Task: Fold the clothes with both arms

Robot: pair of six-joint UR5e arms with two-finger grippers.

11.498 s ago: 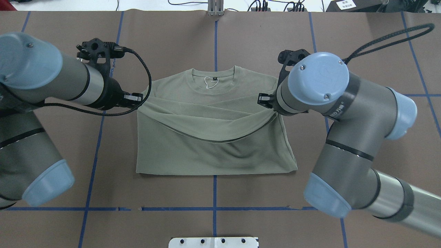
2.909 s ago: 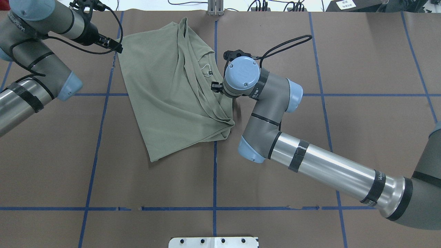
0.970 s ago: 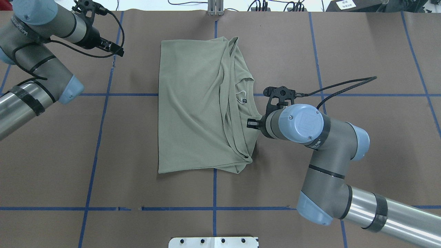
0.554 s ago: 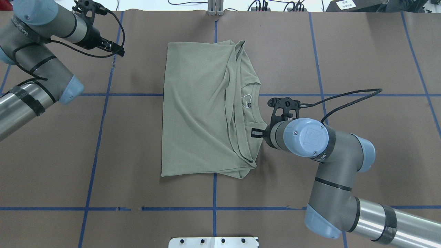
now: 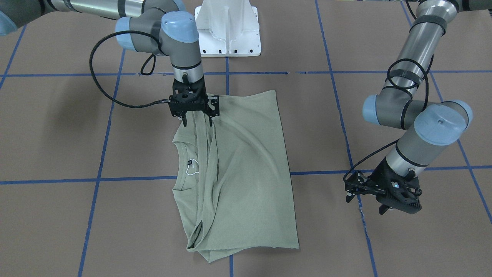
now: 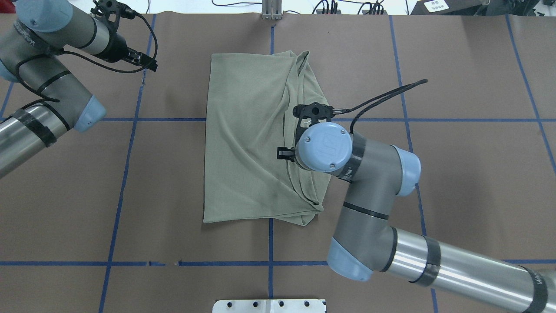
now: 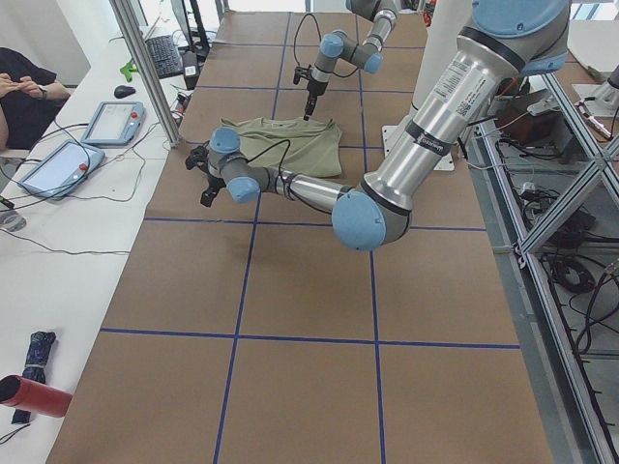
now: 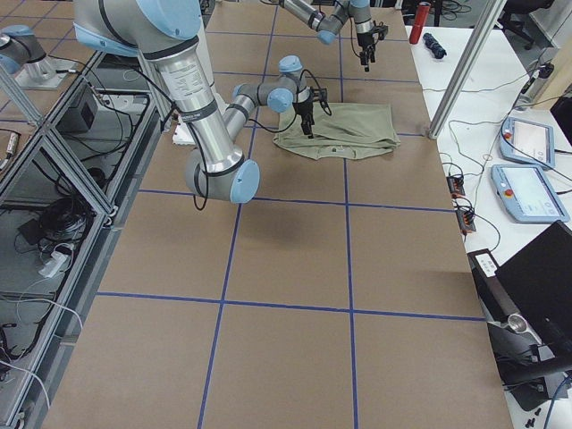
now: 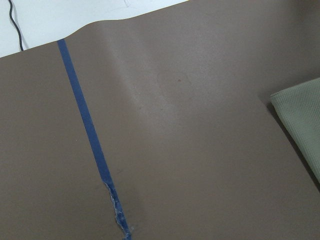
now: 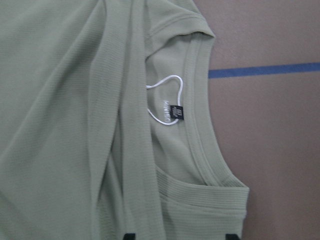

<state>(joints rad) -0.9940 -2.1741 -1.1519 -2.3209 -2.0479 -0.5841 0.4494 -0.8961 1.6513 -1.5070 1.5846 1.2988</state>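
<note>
The pale green shirt [image 5: 246, 165] lies folded on the brown table, its neckline and dark tag [image 10: 176, 111] facing the view's left in the front-facing view. My right gripper [image 5: 197, 124] hovers open over the shirt's edge nearest the robot base, just above the neckline. In the right wrist view its two black fingertips [image 10: 129, 236] stand wide apart over the fabric with nothing between them. In the overhead view its wrist covers the collar area of the shirt [image 6: 247, 139]. My left gripper [image 5: 365, 204] is open and empty, well clear of the shirt, near the table's far left corner [image 6: 147, 65].
Blue tape lines [image 6: 270, 243] grid the brown paper cover. A white pedestal [image 5: 228, 30] sits at the robot's base. A metal post [image 6: 271, 11] stands at the far edge. Beside the table a seated person [image 7: 24, 92] and tablets [image 7: 116, 121] show.
My right gripper has moved from beside the shirt's collar edge to above the shirt, leftward in the overhead view. The shirt settled in place; the left arm moved away from it.
</note>
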